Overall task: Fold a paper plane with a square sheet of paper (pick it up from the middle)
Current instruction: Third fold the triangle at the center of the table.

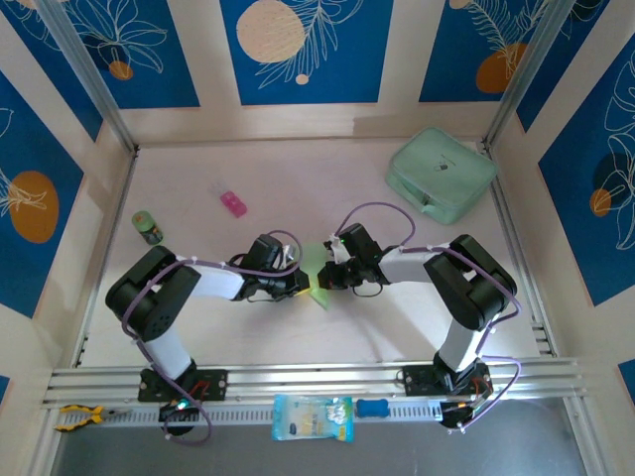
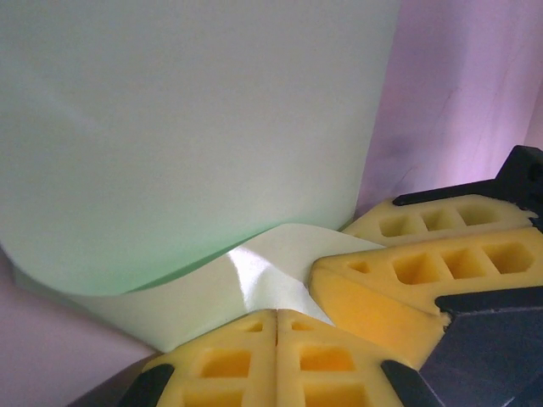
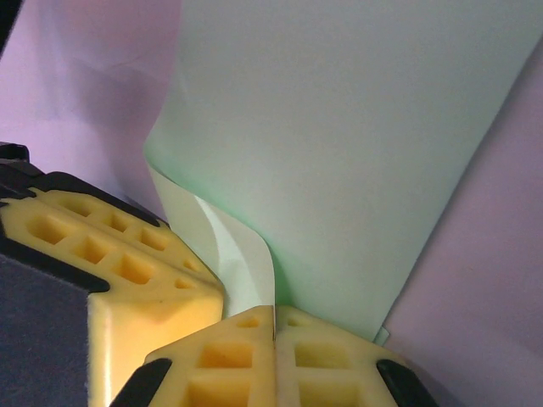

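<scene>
Paper sheet (image 2: 187, 127) pinched by left end effector (image 2: 276, 318), right end effector (image 3: 274, 315); both clamped tight; edges cropped.

Left pincer (image 1: 301, 286) closed, right pincer (image 1: 324, 280) closed, tips adjacent

Two robot arms. The left arm (image 1: 164, 297) and the right arm (image 1: 466, 288) each have bulky, rounded black joint housings joined by white links, with thin purple cables (image 1: 377, 205) looping alongside. Each has a small black base (image 1: 184, 383). The left gripper (image 2: 277, 315) and right gripper (image 3: 273, 314) have chunky yellow fingers (image 2: 225, 365) moulded with rows of square hollows, backed by angular black mounts.
</scene>
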Available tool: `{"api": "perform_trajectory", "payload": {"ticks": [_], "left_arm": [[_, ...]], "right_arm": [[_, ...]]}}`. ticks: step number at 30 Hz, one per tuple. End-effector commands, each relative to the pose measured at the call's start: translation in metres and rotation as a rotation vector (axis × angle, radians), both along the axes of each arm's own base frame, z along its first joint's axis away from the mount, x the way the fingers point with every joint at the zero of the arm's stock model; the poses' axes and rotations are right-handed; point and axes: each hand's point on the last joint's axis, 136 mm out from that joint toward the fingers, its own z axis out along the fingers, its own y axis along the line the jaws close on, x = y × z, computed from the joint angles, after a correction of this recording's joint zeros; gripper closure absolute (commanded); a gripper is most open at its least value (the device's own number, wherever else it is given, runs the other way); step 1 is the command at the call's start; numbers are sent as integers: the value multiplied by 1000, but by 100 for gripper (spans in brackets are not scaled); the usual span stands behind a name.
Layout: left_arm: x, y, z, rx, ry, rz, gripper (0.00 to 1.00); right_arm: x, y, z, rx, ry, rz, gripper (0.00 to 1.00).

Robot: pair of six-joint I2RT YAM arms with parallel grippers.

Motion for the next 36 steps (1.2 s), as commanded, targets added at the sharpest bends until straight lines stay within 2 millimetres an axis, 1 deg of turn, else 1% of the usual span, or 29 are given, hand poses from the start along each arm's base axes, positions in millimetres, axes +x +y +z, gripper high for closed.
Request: {"api": "perform_trajectory", "payload": {"ticks": [1, 6, 9, 18, 20, 23, 27, 31, 34, 36], "left_arm": [[9, 0, 13, -6, -66, -3, 100], [11, 1, 20, -6, -97, -3, 100], [12, -1, 15, -6, -85, -8, 100], [3, 8, -19, 65, 3, 5, 100], [0, 11, -26, 85, 23, 6, 100], [-5, 16, -33, 114, 48, 6, 100], [-4, 15, -31, 112, 45, 0, 100], [-3, 14, -31, 110, 45, -3, 100], [-3, 13, -30, 104, 45, -5, 100], [-3, 13, -30, 105, 44, -4, 100]], "right_arm": [[-10, -12, -16, -44, 51, -10, 96], [-10, -12, -17, -47, 52, -11, 96], [-10, -12, -17, -45, 53, -10, 96], [-10, -11, -15, -36, 50, -6, 96], [-9, -9, -12, -25, 48, -2, 94], [-7, -6, -2, 2, 39, 3, 90], [-2, -5, 19, 37, 22, -8, 74], [0, -12, 41, 47, 6, -43, 62], [-8, -13, 50, 76, 33, -44, 60], [-17, -7, 55, 123, 70, -13, 63]]}}
